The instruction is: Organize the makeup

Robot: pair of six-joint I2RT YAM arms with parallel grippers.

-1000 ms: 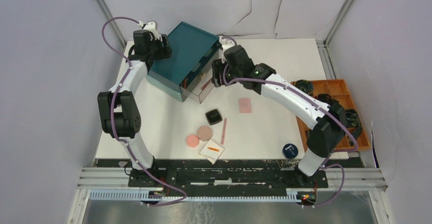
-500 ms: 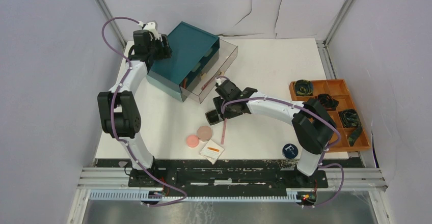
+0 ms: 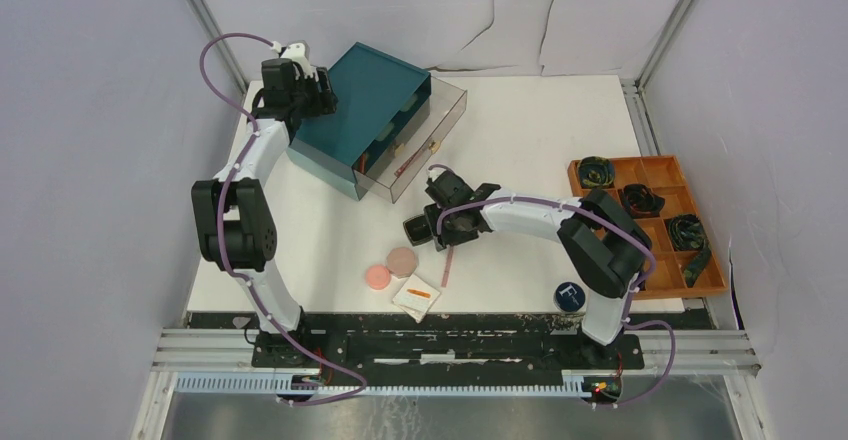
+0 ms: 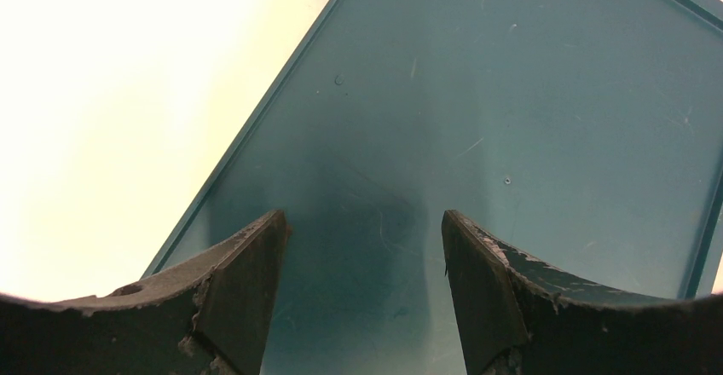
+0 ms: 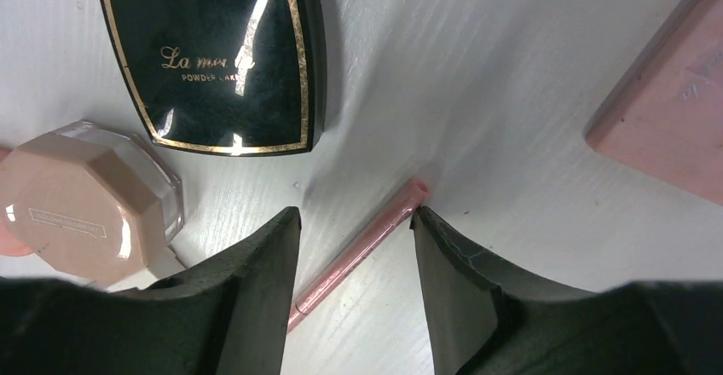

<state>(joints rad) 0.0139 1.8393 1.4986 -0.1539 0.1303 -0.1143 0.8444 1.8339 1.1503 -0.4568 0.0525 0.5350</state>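
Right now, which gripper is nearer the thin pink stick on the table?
Right. The right gripper has the pink stick between its open jaws; the left gripper hovers above the teal drawer box, well away.

**Top view.** Left arm (image 3: 262, 150), toward 9 o'clock, and right arm (image 3: 520, 215), toward 4 o'clock, are each built of white tubular links joined by bulky black joint housings. A thin purple cable (image 3: 235, 36) runs along each arm. It loops free at 11 o'clock on the left and at 5 o'clock beside the right base (image 3: 600, 345).

**Wrist views.** Left gripper (image 4: 362, 222) and right gripper (image 5: 355, 217) carry dark, curved, tapering fingers (image 4: 230, 294). The left pair has chipped, pale-scuffed edges; the right pair is smoother.
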